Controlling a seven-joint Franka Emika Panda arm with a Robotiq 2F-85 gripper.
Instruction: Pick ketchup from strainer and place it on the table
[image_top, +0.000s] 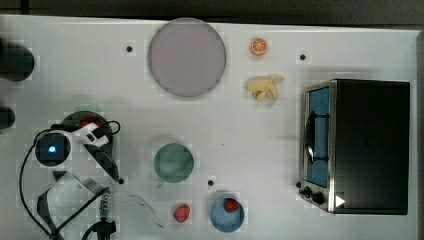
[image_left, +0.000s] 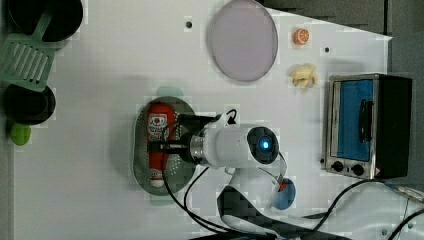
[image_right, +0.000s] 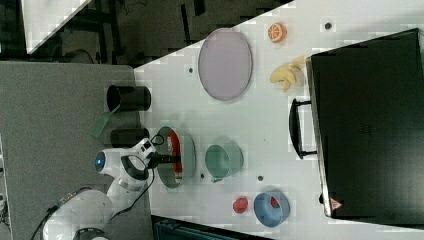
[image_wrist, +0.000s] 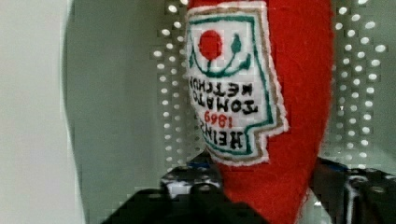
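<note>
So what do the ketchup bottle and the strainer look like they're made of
The ketchup bottle looks like soft felt or plush: a fuzzy red surface, with a label that seems stitched on. The strainer looks like smooth, slightly glossy pale green plastic, pierced with rows of small round holes.

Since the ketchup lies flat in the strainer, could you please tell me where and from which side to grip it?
Grip the ketchup across its red body, just below the label, coming straight down from above. It lies lengthwise in the strainer, whose walls block its sides. The pincer already straddles that narrower part, one finger on each side.
</note>
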